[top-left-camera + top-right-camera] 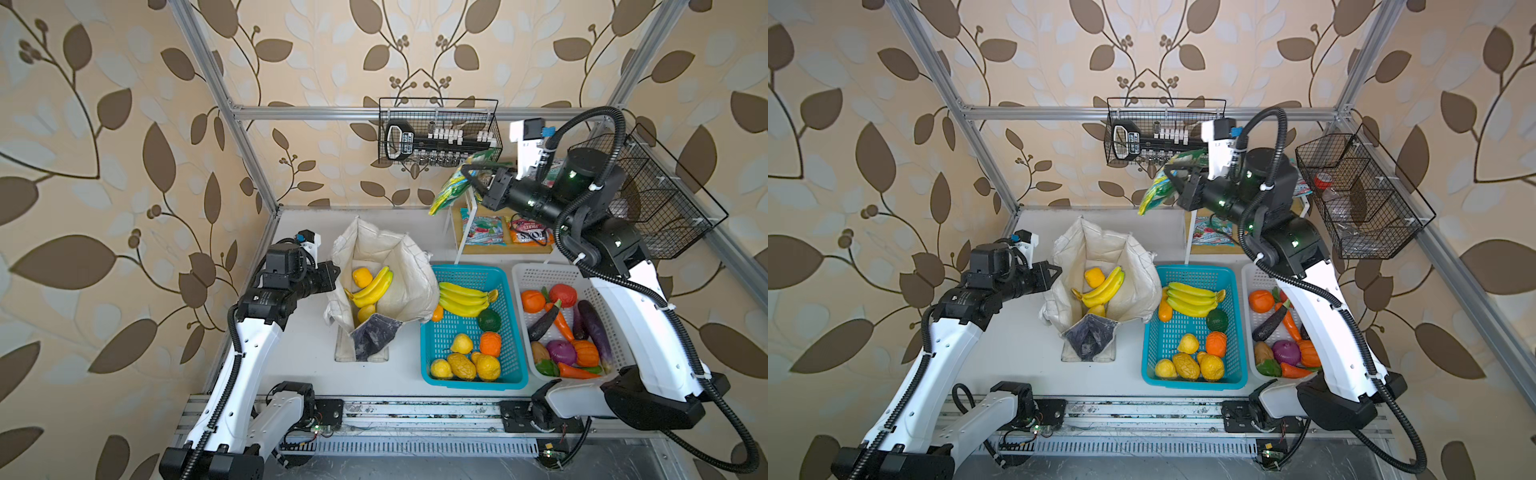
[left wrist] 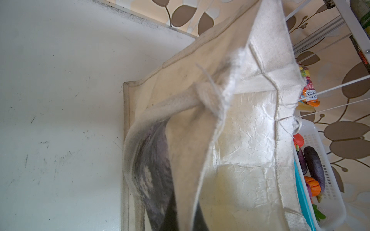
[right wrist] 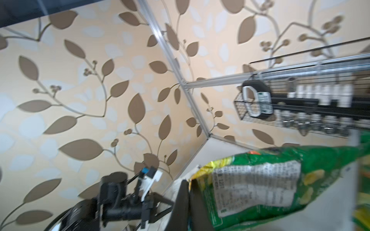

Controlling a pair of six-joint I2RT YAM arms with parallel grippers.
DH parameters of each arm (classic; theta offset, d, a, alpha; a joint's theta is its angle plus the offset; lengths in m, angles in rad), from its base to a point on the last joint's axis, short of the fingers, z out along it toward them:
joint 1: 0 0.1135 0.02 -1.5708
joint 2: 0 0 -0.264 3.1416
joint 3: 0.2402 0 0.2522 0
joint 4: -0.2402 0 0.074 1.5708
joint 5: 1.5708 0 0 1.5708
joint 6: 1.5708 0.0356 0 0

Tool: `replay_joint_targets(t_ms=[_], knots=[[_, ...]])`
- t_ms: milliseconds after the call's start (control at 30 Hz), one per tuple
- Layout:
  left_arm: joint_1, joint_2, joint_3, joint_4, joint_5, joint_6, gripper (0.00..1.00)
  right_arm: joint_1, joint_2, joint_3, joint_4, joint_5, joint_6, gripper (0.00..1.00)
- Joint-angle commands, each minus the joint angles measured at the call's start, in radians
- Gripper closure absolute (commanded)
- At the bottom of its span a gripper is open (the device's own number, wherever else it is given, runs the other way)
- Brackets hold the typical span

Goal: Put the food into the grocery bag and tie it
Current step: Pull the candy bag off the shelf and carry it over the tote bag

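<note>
Looking down in both top views, we see the right gripper (image 1: 471, 178) (image 1: 1173, 178) raised near the back wall, its jaws clamped on one edge of a green and yellow snack packet (image 1: 451, 189) (image 1: 1154, 193). The packet hangs tilted in the air, just below the black wire basket (image 1: 440, 133) on the rear rail and above the left end of a small shelf (image 1: 463, 226). In the right wrist view the same packet (image 3: 260, 186) fills the lower right, its white printed label facing the camera.

The grocery bag (image 1: 399, 266) (image 1: 1100, 253) stands open on the white table (image 1: 307, 345), left of the blue basket (image 1: 469, 269) and touching it. Inside we make out a banana bunch (image 1: 374, 286) and two small yellow fruits. The bag's near flap folds over, showing its dark marbled print.

The left gripper (image 1: 334, 274) (image 1: 1057, 272) sits at the bag's left rim with its jaws closed. In the left wrist view the canvas (image 2: 250, 140) lies so close to the lens that we can only say it seems to pinch the rim.

A second banana bunch (image 1: 463, 299) and an orange (image 1: 490, 344) lie in the blue basket. A carrot (image 1: 575, 371) lies in the white basket (image 1: 540, 270) beside it. More packets rest on the shelf.
</note>
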Motion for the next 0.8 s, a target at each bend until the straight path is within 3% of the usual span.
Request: replay_joint_targets(t_ms=[0,233,767], knots=[[0.01,-0.021,0.02,0.023,0.003,0.024,1.0,0.124,0.023,0.035,0.049,0.103,-0.052,1.0],[0.01,-0.016,0.019,0.024,0.009,0.021,1.0,0.294,0.086,-0.082,0.127,0.145,-0.054,1.0],[0.011,-0.016,0.016,0.032,0.019,0.013,1.0,0.365,0.206,-0.351,0.295,0.092,0.029,1.0]])
